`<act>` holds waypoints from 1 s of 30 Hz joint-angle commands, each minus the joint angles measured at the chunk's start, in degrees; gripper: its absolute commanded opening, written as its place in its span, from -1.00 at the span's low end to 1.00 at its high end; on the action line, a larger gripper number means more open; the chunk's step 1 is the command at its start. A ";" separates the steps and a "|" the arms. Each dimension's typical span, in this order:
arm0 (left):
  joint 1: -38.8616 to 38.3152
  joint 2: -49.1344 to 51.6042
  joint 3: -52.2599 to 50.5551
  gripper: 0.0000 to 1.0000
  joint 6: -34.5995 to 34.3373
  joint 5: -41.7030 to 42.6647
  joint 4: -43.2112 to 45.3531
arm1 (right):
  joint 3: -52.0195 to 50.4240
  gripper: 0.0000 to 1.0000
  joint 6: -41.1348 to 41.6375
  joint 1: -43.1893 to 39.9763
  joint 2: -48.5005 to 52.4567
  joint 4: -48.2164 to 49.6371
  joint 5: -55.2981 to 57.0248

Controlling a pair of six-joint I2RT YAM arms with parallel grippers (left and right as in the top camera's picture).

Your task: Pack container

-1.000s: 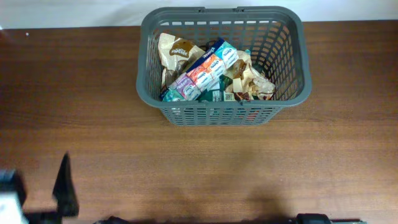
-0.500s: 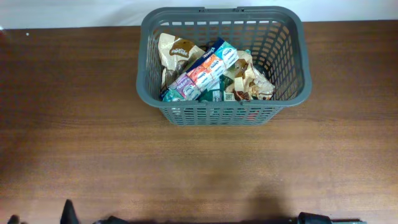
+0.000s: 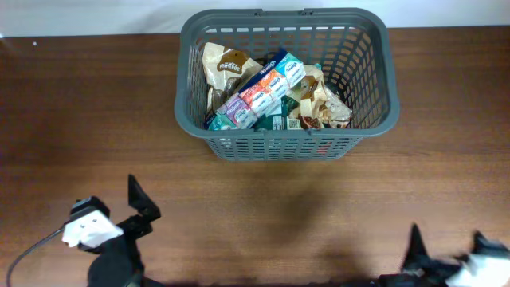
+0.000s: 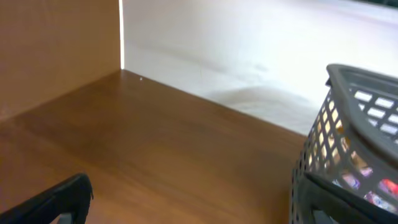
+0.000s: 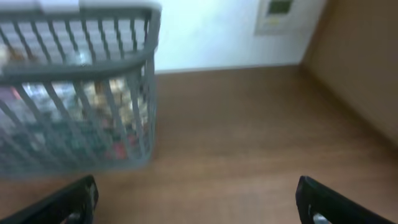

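Note:
The container (image 3: 284, 80) is a large dark grey lattice basket at the far centre of the table, filled with several snack packets (image 3: 263, 92). It also shows at the right of the left wrist view (image 4: 364, 118) and at the left of the right wrist view (image 5: 74, 87). My left gripper (image 3: 137, 209) is at the near left, open and empty, well short of the basket; its jaws stand wide apart over bare wood (image 4: 196, 190). My right gripper (image 3: 445, 249) is at the near right edge, open and empty (image 5: 198, 190).
The brown wooden table (image 3: 263, 207) runs between the grippers and the basket. A white wall (image 4: 249, 43) rises behind the table. Wooden side panels stand at the left (image 4: 56, 43) and at the right (image 5: 367, 62).
Both arms have come up into view from the near edge: the left gripper at the lower left, the right at the lower right. The basket has not moved.

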 commanded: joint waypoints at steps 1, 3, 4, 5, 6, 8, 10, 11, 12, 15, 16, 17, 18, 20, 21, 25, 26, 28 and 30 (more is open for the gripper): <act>0.13 -0.26 -6.60 0.98 -0.48 -2.91 4.31 | -8.68 0.98 -3.96 1.75 -0.28 4.28 -1.33; 0.13 -0.26 -9.99 0.99 -0.48 -2.97 7.10 | -12.61 0.98 -3.96 1.97 -0.26 7.10 -1.42; 0.13 -0.24 -11.82 0.99 -0.48 -2.95 8.83 | -14.43 0.98 -3.96 1.97 -0.26 8.35 -1.44; 0.13 -0.24 -13.29 0.99 -0.55 -2.95 10.12 | -16.09 0.98 -3.93 1.97 -0.26 9.16 -1.44; 0.13 -0.24 -14.67 0.99 -0.70 -2.97 11.28 | -17.53 0.98 -3.93 1.97 -0.26 9.70 -1.42; 0.13 -0.24 -17.20 0.99 -0.68 -2.97 13.38 | -19.61 0.98 -3.96 1.97 -0.26 10.38 -1.40; 0.13 -0.24 -19.06 0.99 -0.70 -2.97 14.75 | -20.61 0.98 -3.96 1.97 -0.26 10.80 -1.40; 0.13 -0.24 -20.09 0.99 -0.68 -2.97 15.69 | -20.81 0.98 -3.93 1.97 -0.26 10.75 -1.42; 0.13 -0.24 -20.76 0.99 -0.68 -2.97 16.11 | -20.90 0.98 -3.91 1.97 -0.26 10.73 -1.46; 0.13 -0.24 -21.40 0.98 -0.66 -2.93 15.76 | -20.96 0.98 -3.74 1.97 -0.26 10.71 -1.44; 0.13 -0.24 -21.40 0.99 -0.66 -2.93 15.47 | -20.96 0.98 -3.74 1.97 -0.26 10.71 -1.42; 0.13 -0.24 -21.40 0.99 -0.63 -2.93 15.23 | -20.96 0.98 -3.74 1.97 -0.26 10.71 -1.44; 0.13 -0.24 -21.40 0.99 -0.63 -2.93 15.02 | -20.96 0.98 -3.76 1.97 -0.26 10.71 -1.44; 0.13 -0.24 -21.40 0.99 -0.66 -2.93 14.95 | -20.96 0.98 -3.76 1.97 -0.26 10.71 -1.42; 0.13 -0.24 -21.40 0.99 -0.66 -2.93 14.91 | -20.96 0.98 -3.74 1.97 -0.26 10.71 -1.42; 0.13 -0.24 -21.40 0.99 -0.63 -2.93 14.88 | -20.96 0.98 -3.74 1.97 -0.26 10.71 -1.42; 0.13 -0.24 -21.40 0.99 -0.66 -2.93 14.88 | -20.96 0.98 -3.76 1.97 -0.26 10.71 -1.44; 0.13 -0.22 -21.40 0.99 -0.66 -2.93 14.88 | -20.96 0.98 -3.74 1.97 -0.26 10.71 -1.42; 0.13 -0.22 -21.40 0.99 -0.63 -2.93 14.88 | -20.96 0.99 -3.74 1.97 -0.26 10.71 -1.42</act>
